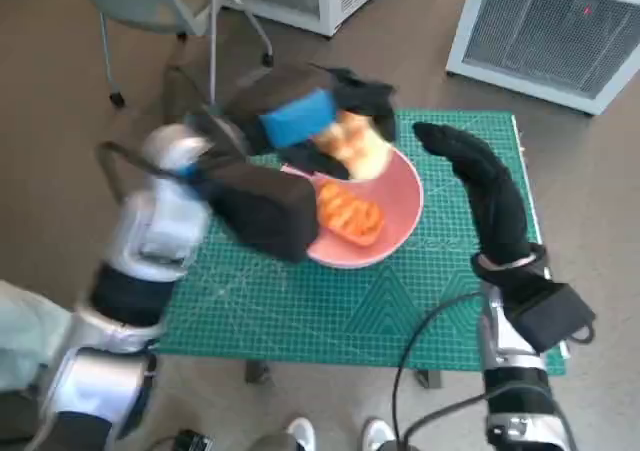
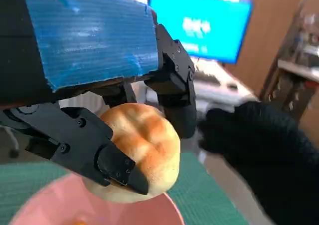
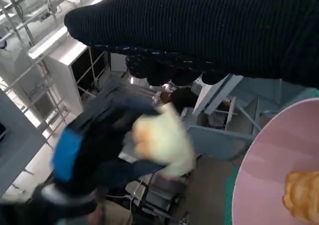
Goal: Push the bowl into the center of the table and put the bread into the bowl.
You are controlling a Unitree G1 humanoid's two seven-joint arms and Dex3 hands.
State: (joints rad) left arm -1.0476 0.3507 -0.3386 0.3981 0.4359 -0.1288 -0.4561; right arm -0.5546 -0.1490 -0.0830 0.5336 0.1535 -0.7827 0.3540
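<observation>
One round, golden-topped bread (image 2: pixel 142 152) sits between black fingers (image 2: pixel 107 157).

Your left hand (image 1: pixel 300 121) and forearm cover the pink bowl's (image 1: pixel 400 221) near-left rim. Motion blur smears that hand and its bread roll (image 3: pixel 164 142) in the right wrist view, where the bowl is cut off at the edge.

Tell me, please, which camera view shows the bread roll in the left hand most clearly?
The left wrist view: the bread roll sits near the middle of the frame, sharp, gripped by the left hand above the pink bowl. The head view shows it small and partly hidden behind that hand; the right wrist view shows only a pale blur.
</observation>
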